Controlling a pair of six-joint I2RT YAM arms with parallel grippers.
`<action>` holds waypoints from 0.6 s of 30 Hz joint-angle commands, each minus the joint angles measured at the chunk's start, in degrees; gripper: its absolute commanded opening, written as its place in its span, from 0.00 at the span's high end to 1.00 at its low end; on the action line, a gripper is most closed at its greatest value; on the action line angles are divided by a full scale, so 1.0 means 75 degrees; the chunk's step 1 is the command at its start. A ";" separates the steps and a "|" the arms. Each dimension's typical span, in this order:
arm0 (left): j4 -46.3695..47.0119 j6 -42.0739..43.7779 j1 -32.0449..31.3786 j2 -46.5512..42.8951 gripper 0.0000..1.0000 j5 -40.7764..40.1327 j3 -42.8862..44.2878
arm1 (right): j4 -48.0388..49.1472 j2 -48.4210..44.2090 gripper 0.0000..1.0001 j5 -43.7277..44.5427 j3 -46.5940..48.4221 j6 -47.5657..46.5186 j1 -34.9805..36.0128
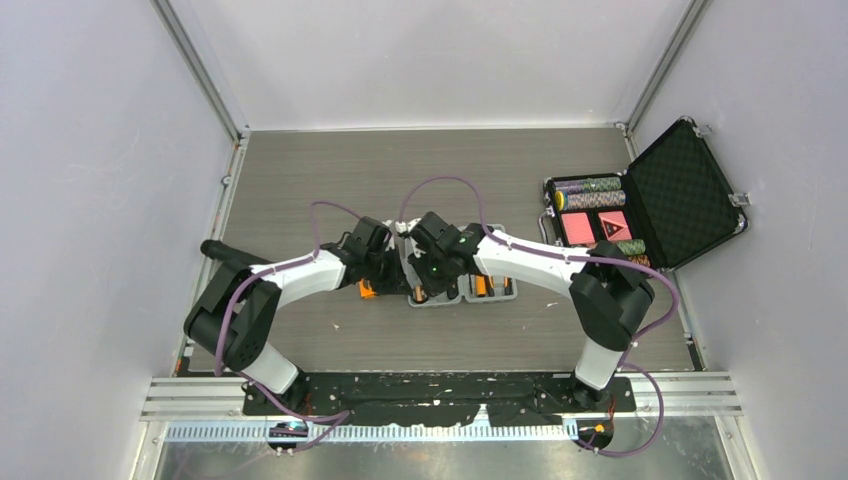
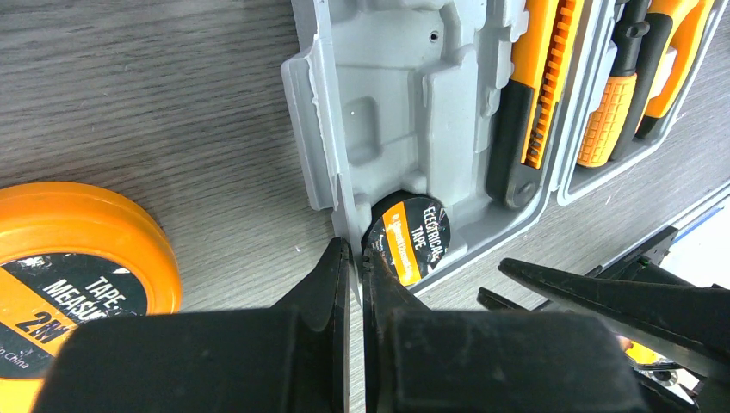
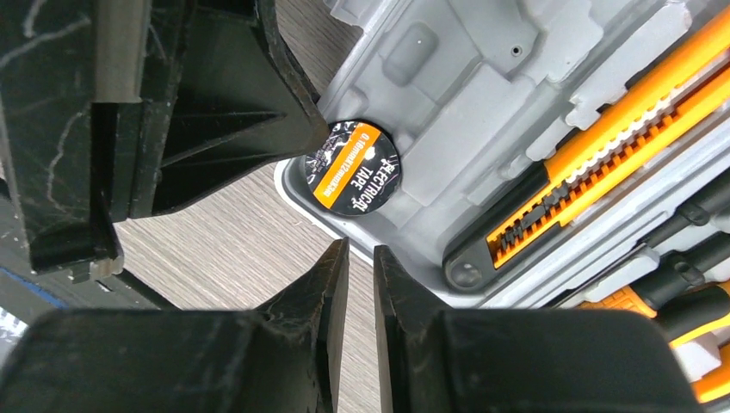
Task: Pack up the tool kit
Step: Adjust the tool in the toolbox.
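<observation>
The small grey plastic hinged case (image 2: 387,112) lies open on the grey wood-grain counter (image 2: 155,103), with the round orange tape measure (image 2: 69,258) loose beside it. The left tool (image 2: 355,245), pinched shut on the case's thin rim, and the right tool (image 3: 361,249), barely parted and empty, crowd one corner of the case. They may collide or shove it. Plain white walls (image 1: 100,150) enclose the counter.

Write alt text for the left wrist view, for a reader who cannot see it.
The left gripper, shut, points at an electrical tape roll seated in the grey tool case near a utility knife. An orange tape measure lies outside on the table.
</observation>
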 commanded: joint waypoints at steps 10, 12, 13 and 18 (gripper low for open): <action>0.0713 -0.0273 -0.0038 0.0068 0.99 0.0124 -0.0281 | 0.1173 0.0276 0.80 -0.0666 -0.0506 0.0780 -0.0511; 0.0757 -0.0324 -0.0037 0.0068 0.99 0.0152 -0.0293 | 0.1219 0.0341 0.81 -0.0659 -0.0559 0.0819 -0.0569; 0.0764 -0.0336 -0.0039 0.0079 0.99 0.0146 -0.0287 | 0.1246 0.0369 0.81 -0.0681 -0.0599 0.0833 -0.0590; 0.0812 -0.0408 -0.0044 0.0079 0.99 0.0191 -0.0327 | 0.1209 0.0446 0.85 -0.0776 -0.0721 0.0852 -0.0597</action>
